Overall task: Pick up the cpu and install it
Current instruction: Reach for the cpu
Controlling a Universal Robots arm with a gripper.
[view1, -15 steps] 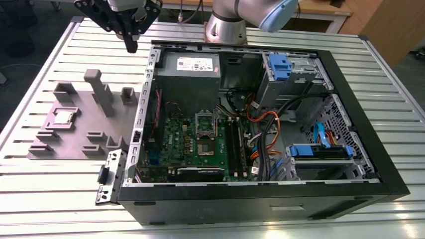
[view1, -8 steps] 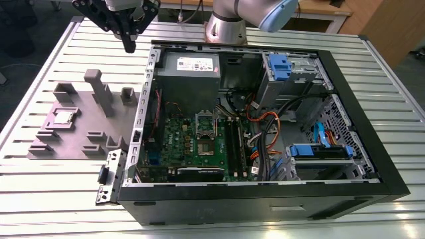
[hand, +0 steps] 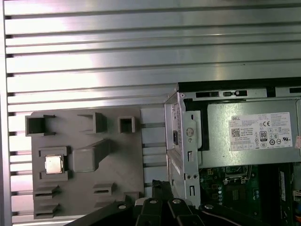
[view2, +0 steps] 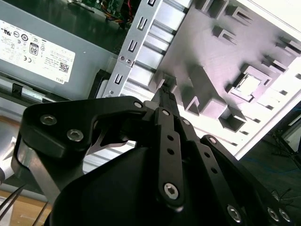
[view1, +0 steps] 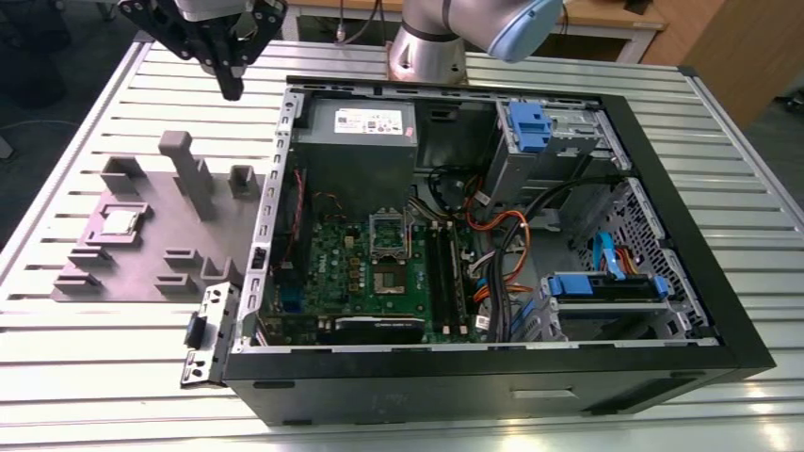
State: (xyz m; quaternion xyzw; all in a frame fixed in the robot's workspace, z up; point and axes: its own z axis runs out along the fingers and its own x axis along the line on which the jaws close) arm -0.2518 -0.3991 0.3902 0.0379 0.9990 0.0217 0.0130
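On the exterior view's left, outside the computer case (view1: 503, 381), a grey holder plate (view1: 138, 273) lies on the slatted table (view1: 75, 377). The cpu (view1: 120, 221) rests flat in one of its pockets, silver side up. The gripper (view1: 230, 85) hangs above the table beside the case's corner, fingers pressed together and holding nothing. Inside the case sits the socket frame (view1: 390, 229).

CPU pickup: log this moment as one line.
cpu: in grey tray pocket, untouched | end effector: shut, empty, above table near case
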